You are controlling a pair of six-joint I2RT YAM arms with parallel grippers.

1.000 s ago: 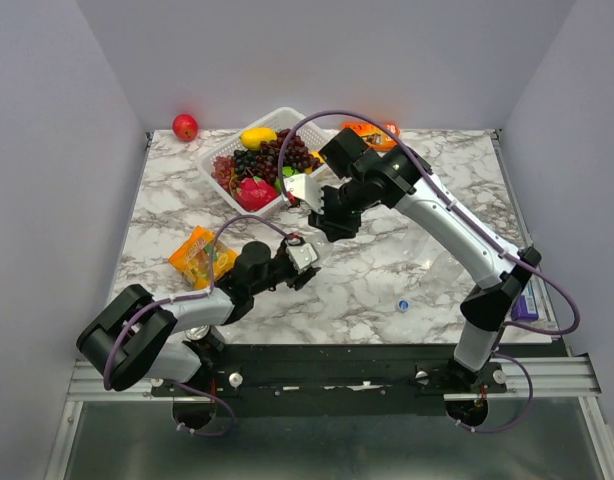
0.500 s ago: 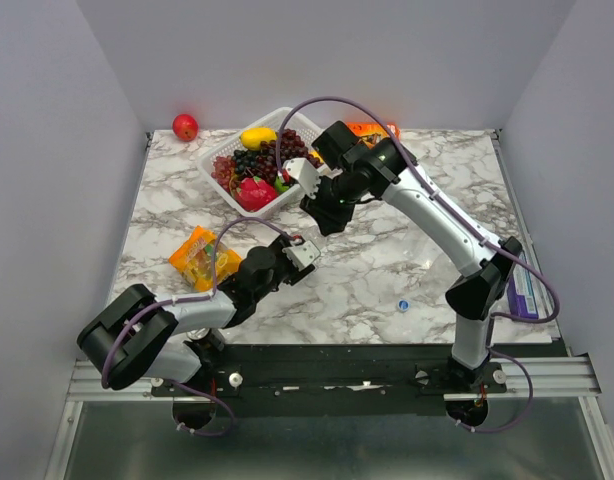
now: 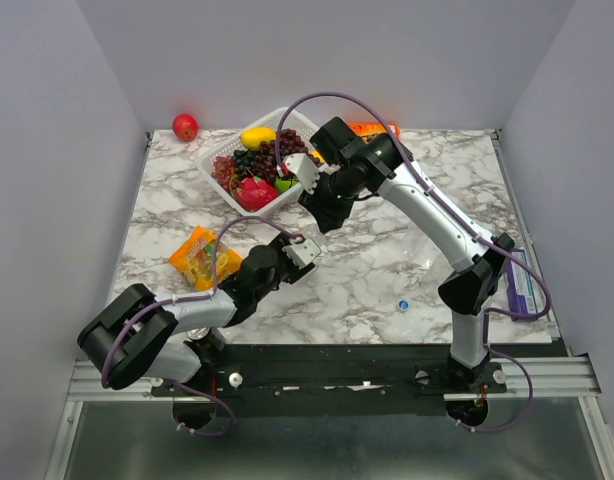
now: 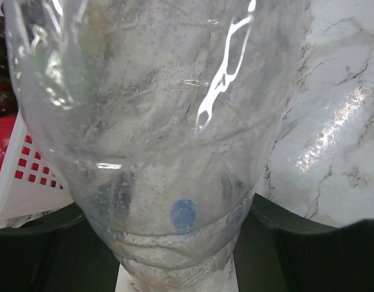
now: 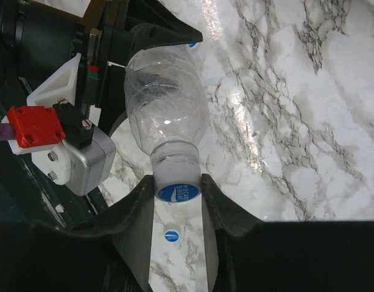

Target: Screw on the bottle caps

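Observation:
My left gripper (image 3: 303, 252) is shut on the body of a clear ribbed bottle (image 5: 164, 91), which lies tilted just above the marble table. The bottle fills the left wrist view (image 4: 162, 109), between my dark fingers (image 4: 47, 237). A blue cap (image 5: 178, 192) sits on its neck. My right gripper (image 3: 323, 214) is shut on this cap, with a finger (image 5: 138, 207) against each side. The cap shows faintly through the bottle in the left wrist view (image 4: 183, 214). A loose blue cap (image 3: 402, 305) lies on the table, and also shows in the right wrist view (image 5: 171, 235). Another clear bottle is in view, on the table to the right of the grippers.
A white basket (image 3: 219, 150) of fruit stands at the back left, close behind the grippers; its wall shows in the left wrist view (image 4: 28, 182). A red apple (image 3: 185, 127), an orange snack bag (image 3: 200, 257), an orange packet (image 3: 372, 128) and a purple box (image 3: 527, 290) lie around.
My right arm has swung left, its elbow moving in and the gripper shifting slightly up and left at the bottle's neck. The left arm has hardly moved.

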